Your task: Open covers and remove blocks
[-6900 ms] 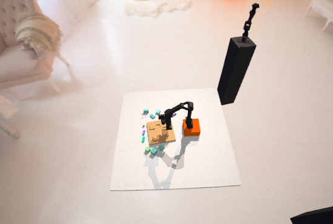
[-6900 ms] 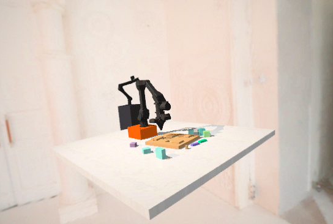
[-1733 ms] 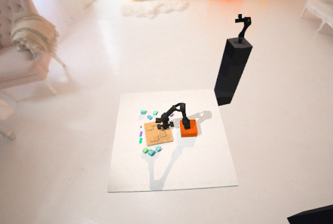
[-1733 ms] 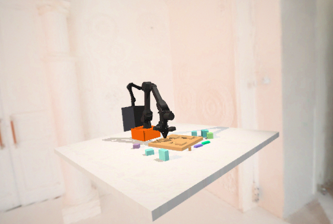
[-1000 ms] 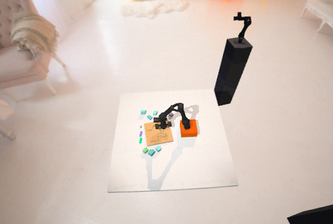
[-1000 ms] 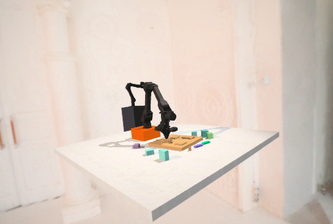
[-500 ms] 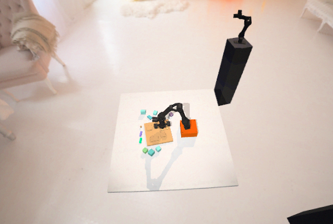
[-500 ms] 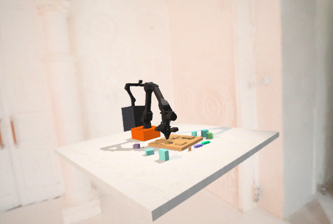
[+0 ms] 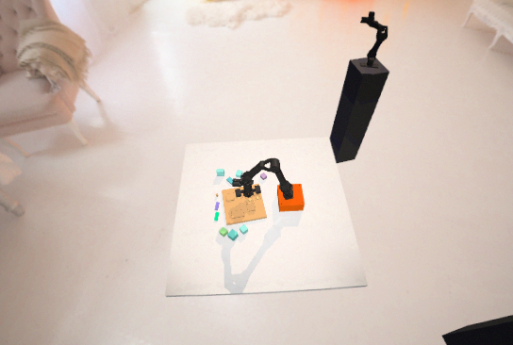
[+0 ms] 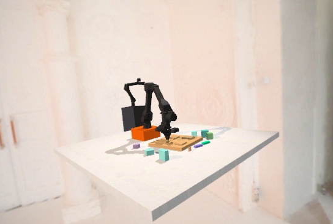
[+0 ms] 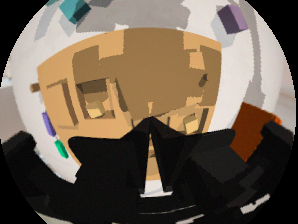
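Observation:
The tan puzzle board [image 9: 260, 214] [image 10: 166, 147] [image 11: 140, 36] lies flat on the table, partly in the arm's shadow. In the wrist view an open well at the left holds a small pale tan cube [image 11: 96, 109]. Another pale tan cube [image 11: 191, 124] shows in a recess right of the fingertips. A small dark peg [image 11: 203, 80] stands near the board's right edge. My gripper [image 9: 248, 195] [image 10: 168, 141] [image 11: 149, 119] is shut and empty, its tips pointing down at or just above the board. The fingers hide the board's near part; which covers are open is hard to tell.
Outside the board lie a purple block [image 9: 263, 176] [image 10: 136, 145] [image 11: 232, 19], a tall aqua block [image 9: 220, 172] [image 10: 164, 155], a green block [image 9: 223, 231] [image 10: 209, 135], a violet bar [image 9: 217, 205] [image 10: 198, 145] [image 11: 48, 124] and several others. The orange base [image 9: 290, 203] [image 10: 145, 134] [image 11: 251, 129] stands beside the board.

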Available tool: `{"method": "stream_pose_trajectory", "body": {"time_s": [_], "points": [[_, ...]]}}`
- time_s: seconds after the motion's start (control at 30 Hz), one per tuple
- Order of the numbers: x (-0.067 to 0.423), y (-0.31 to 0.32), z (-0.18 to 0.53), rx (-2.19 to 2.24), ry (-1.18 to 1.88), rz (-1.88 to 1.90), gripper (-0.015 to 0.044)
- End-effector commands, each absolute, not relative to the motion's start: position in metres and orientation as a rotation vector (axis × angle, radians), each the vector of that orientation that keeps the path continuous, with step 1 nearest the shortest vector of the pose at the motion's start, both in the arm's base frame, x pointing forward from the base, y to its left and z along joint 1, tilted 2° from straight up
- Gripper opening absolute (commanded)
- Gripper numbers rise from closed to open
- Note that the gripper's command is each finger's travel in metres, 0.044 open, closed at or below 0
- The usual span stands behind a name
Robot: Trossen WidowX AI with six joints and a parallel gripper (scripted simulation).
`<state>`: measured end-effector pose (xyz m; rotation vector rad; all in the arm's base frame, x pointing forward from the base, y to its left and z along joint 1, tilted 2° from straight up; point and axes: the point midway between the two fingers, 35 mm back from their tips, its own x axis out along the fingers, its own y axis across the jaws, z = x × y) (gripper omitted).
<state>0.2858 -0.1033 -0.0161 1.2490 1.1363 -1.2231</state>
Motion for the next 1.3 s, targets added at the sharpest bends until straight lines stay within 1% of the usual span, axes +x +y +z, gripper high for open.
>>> {"method": "stream_pose_trajectory", "body": {"time_s": [0.0,0.47,1.27], "points": [[0.29,-0.108,-0.015,1.249,1.135,-1.216,0.0],[0.297,-0.121,-0.013,1.248,1.134,-1.216,0.0],[0.298,-0.122,0.018,1.248,1.133,-1.216,0.0]]}}
